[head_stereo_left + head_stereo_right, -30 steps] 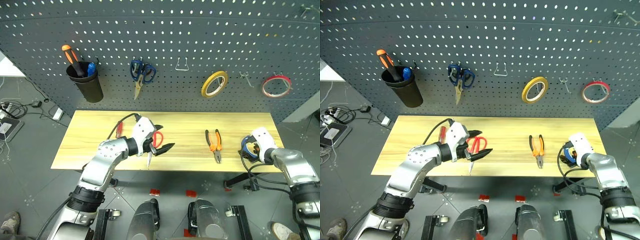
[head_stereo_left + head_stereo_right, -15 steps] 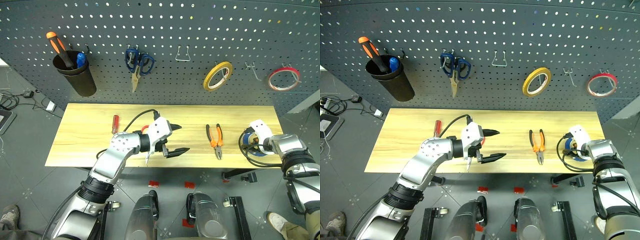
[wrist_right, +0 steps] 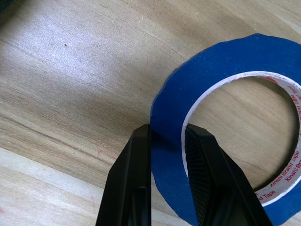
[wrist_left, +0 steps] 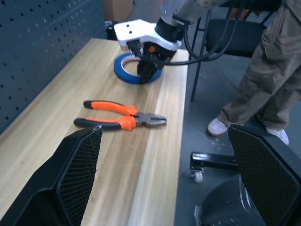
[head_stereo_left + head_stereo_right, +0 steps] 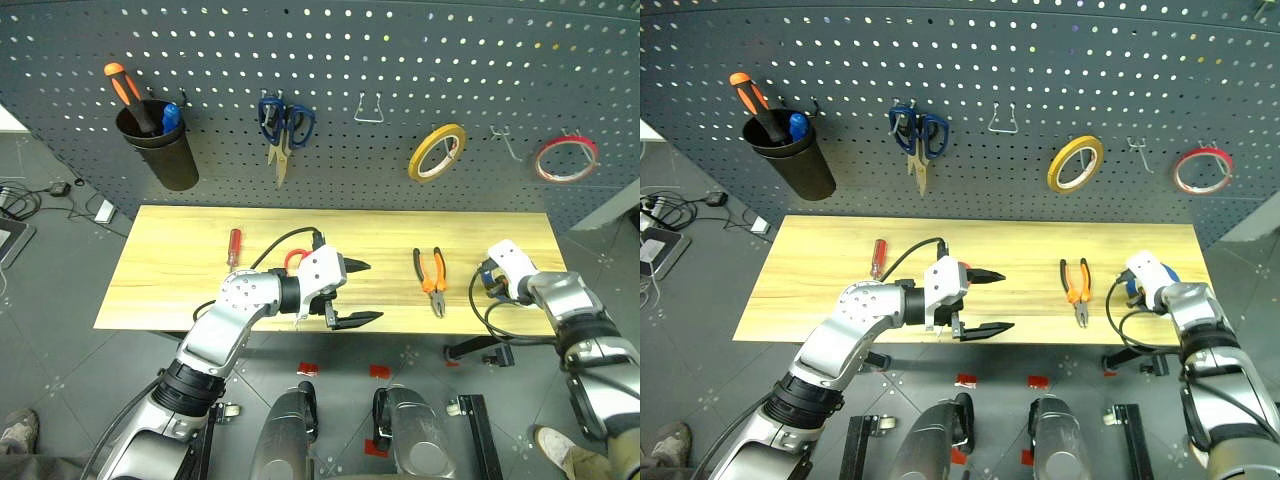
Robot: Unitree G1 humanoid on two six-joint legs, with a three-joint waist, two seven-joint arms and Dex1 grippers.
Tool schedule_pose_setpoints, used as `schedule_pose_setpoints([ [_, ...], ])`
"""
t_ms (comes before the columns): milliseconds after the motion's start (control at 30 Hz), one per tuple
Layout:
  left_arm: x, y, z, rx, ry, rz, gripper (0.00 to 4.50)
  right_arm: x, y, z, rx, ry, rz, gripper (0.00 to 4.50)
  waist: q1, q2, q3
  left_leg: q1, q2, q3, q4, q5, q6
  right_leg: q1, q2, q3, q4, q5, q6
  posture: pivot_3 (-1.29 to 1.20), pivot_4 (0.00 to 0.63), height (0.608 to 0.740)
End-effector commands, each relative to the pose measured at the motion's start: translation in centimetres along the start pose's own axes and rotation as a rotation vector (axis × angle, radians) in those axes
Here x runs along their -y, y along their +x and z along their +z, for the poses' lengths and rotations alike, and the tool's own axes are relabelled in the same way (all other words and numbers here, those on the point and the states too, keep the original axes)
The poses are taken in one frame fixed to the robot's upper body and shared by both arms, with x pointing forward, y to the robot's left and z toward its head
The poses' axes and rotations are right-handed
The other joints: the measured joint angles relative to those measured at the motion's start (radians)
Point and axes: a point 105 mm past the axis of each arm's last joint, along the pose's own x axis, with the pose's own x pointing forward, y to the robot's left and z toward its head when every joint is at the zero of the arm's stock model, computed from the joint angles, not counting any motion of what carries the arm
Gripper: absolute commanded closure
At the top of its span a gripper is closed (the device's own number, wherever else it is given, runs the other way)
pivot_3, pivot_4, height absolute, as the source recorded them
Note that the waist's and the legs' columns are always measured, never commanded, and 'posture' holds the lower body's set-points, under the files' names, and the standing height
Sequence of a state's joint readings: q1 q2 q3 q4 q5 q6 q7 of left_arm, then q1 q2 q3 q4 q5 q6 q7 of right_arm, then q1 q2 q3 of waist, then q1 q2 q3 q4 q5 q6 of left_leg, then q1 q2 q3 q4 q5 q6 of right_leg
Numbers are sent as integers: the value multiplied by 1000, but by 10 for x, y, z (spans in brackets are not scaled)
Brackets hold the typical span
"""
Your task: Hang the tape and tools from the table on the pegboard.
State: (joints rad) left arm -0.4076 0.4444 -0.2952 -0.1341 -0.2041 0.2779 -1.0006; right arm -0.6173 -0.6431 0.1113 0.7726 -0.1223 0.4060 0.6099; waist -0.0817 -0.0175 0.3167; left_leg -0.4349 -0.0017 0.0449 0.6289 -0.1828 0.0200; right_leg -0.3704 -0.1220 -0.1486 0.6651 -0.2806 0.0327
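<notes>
On the far left of the pegboard a black cup holds an orange-handled screwdriver, and dark-blue scissors hang beside it; those stay put. On the table the red-handled screwdriver lies untouched toward the left end. My left gripper hovers over the front edge near the middle, jaws spread wide and holding nothing, partly covering the red scissors; it has drifted a little to the right over the last second. The pliers lie flat further right, well apart from either gripper. At the right end is what just changed: my right gripper, wide open a second ago, has now closed on the blue tape, one finger outside the ring and one inside, pinching its wall while the roll still lies flat on the wood. I judge the grasp done, so lifting it toward a free hook comes next, with the yellow roll and red roll already hung.
</notes>
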Motion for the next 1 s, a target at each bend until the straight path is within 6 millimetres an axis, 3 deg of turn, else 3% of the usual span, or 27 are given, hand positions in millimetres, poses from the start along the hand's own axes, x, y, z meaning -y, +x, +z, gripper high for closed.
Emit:
schedule_pose_setpoints([
  [33, -9, -2, 21, 71, 46, 65, 0, 14, -40, 32, 181, -40, -126, 3788, 2, 1, -1, 0, 0, 1, 0, 0, 0, -1, 0, 0, 0, 0, 0, -287, 231, 740],
  [100, -15, -4, 26, 91, 50, 104, 0, 3, -66, 45, 267, -161, -208, 3790, 6, 2, -1, -2, 0, 1, -1, 0, 0, -2, 0, 0, 0, 0, 0, -287, 231, 740],
  [200, -25, -6, 35, 128, 69, 176, 0, -40, -95, 61, 402, -308, -270, 3791, 5, 2, -2, -2, 0, 3, -1, 0, 0, -3, 0, 1, -1, -1, 2, -316, 234, 740],
  [267, -30, -5, 41, 153, 69, 203, 0, -58, -110, 74, 493, -357, -322, 3792, 0, 2, -2, -2, 1, 3, -1, 0, 0, -3, 0, 1, -1, -1, 2, -316, 233, 740],
  [333, -32, -3, 45, 171, 71, 208, 0, -65, -125, 88, 587, -403, -400, 3792, -2, 2, -2, -2, 1, 3, -1, 0, 0, -4, 0, 2, -1, -4, 7, -318, 233, 740],
  [433, -33, 2, 57, 210, 72, 200, 0, -59, -148, 123, 750, -421, -506, 3792, -6, 2, -2, -2, 1, 3, 0, 0, 0, -4, 0, 4, 0, -3, 8, -324, 231, 740],
  [533, -37, 4, 63, 223, 80, 204, 0, -42, -149, 142, 803, -376, -538, 3792, -8, 2, -2, -2, 1, 4, 1, 0, 2, -5, 0, 4, 0, -1, 8, -323, 221, 740],
  [733, -43, 10, 68, 235, 93, 216, 0, -7, -127, 164, 816, -314, -525, 3793, -8, 1, -3, -2, 1, 4, 1, 2, 3, -4, 0, 4, 0, 3, 1, -323, 221, 740],
  [867, -43, 11, 66, 235, 94, 218, 0, 5, -111, 170, 806, -250, -485, 3793, -8, 1, -3, -2, 0, 8, 0, 2, 3, -5, 0, 3, -1, 3, 1, -307, 210, 740],
  [1000, -43, 10, 64, 226, 94, 222, 0, 10, -110, 172, 823, -223, -483, 3793, -7, 1, -3, -2, 0, 9, 0, 2, 3, -4, 0, 2, -1, 3, 2, -297, 213, 740],
])
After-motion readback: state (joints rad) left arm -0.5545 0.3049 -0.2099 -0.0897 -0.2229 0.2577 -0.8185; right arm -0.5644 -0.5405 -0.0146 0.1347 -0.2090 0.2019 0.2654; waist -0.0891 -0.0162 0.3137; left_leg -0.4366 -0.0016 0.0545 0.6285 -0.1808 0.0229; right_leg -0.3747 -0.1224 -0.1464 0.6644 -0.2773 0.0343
